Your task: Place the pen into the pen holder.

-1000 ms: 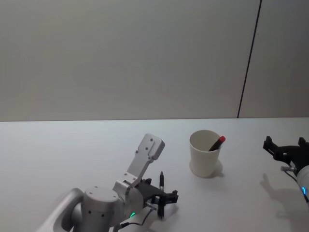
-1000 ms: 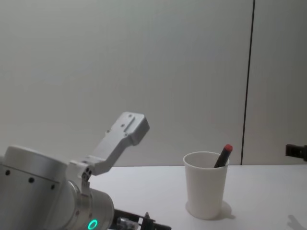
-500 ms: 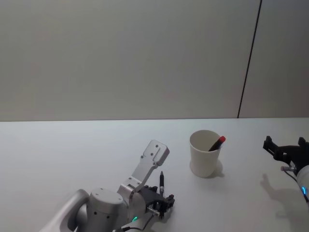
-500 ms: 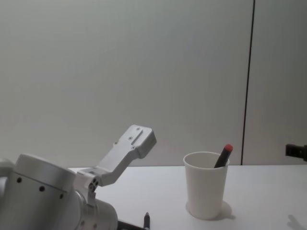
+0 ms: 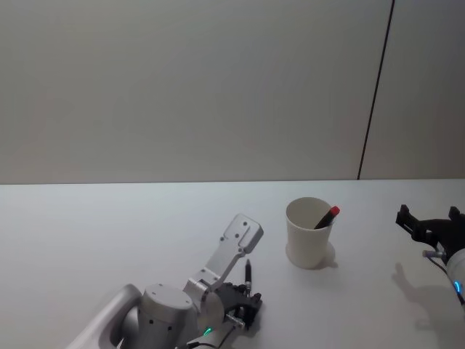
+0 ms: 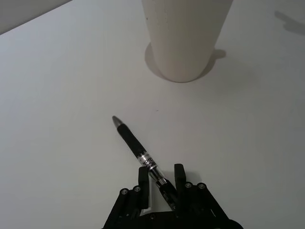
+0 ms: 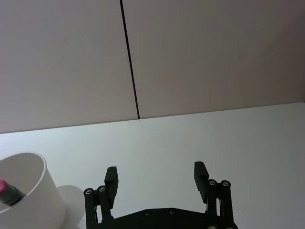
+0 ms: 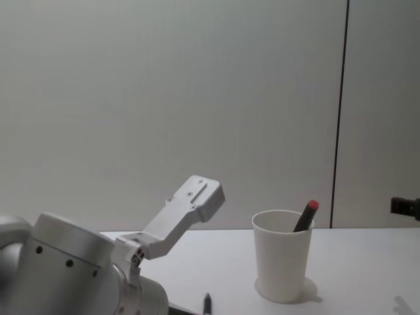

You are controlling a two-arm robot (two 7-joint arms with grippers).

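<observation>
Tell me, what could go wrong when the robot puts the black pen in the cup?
The left hand is closing around the pen near one end, so the long free part could tilt or slip. The cup looks light; a bump on its rim might tip it. A red-tipped pen already leans inside and could block the way. The right hand sits open, far right.

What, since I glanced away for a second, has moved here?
The left gripper, closing around the black pen, nudged it a little toward the pen holder; its tip has shifted slightly right in the chest view. The pen holder, the red-capped pen in it and the open right gripper, parked at the right, stayed put.
</observation>
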